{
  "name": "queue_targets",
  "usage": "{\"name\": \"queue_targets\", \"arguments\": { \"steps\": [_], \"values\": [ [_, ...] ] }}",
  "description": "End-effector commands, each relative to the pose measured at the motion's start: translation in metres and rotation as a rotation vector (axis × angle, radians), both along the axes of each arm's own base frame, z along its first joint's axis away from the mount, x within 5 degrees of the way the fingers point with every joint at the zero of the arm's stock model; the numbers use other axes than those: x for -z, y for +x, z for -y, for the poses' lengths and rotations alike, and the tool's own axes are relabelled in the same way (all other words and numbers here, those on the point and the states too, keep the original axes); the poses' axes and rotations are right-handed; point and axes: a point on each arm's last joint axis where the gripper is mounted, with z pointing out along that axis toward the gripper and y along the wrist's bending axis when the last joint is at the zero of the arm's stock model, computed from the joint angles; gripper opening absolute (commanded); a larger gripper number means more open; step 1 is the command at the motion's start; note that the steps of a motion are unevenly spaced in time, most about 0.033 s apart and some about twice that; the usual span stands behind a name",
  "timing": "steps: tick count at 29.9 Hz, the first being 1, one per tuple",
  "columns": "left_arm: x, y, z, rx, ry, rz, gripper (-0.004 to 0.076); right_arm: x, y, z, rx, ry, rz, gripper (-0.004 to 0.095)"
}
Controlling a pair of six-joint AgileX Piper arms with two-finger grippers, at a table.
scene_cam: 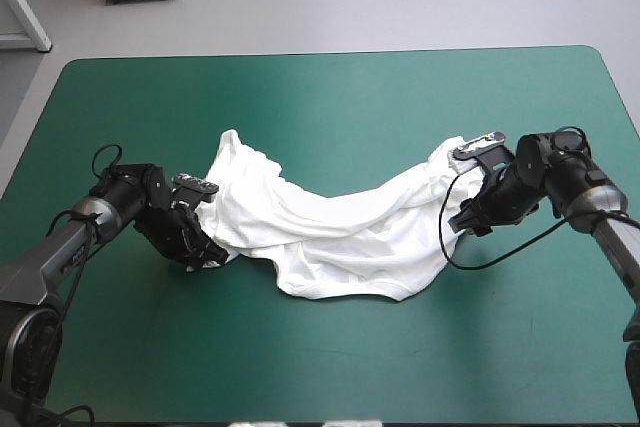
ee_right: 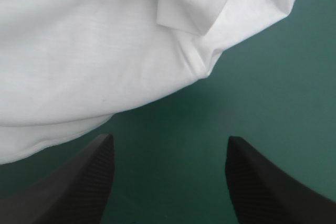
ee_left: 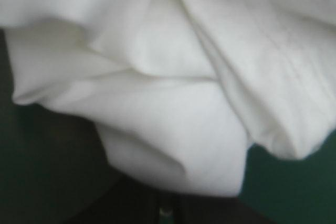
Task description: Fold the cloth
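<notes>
High view: crumpled white T-shirt strung across the middle of the desk between both claws, left claw at its left end, right claw just beside its right end. Left wrist view: left claw clenched on the T-shirt, folds draped over the tips of its black fingers. Right wrist view: right claw released, fingers apart over bare teal-green cover, T-shirt edge just ahead.

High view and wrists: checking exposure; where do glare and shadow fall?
High view: pale sheen on the teal-green cover beyond the T-shirt. Right wrist view: shadow under the T-shirt, near the open right tool. Left wrist view: shade beneath the folds.
</notes>
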Motion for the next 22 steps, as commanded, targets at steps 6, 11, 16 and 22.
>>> {"name": "queue_targets", "arguments": {
  "steps": [6,11,16,22],
  "values": [
    [-0.001,0.002,0.006,-0.008,-0.044,0.021,-0.0009,0.006,0.017,-0.003,0.009,-0.001,0.031,0.0577],
    [-0.001,0.003,0.006,-0.011,-0.051,0.022,-0.0009,0.021,0.026,-0.008,0.027,0.040,0.001,0.0577],
    [-0.004,0.003,0.006,-0.007,-0.052,0.026,-0.0009,0.041,0.035,-0.013,0.037,0.077,-0.054,0.0577],
    [-0.004,0.002,0.006,0.012,-0.051,0.025,-0.0009,0.058,0.041,-0.015,0.046,0.086,-0.106,0.0553]
  ]
}}
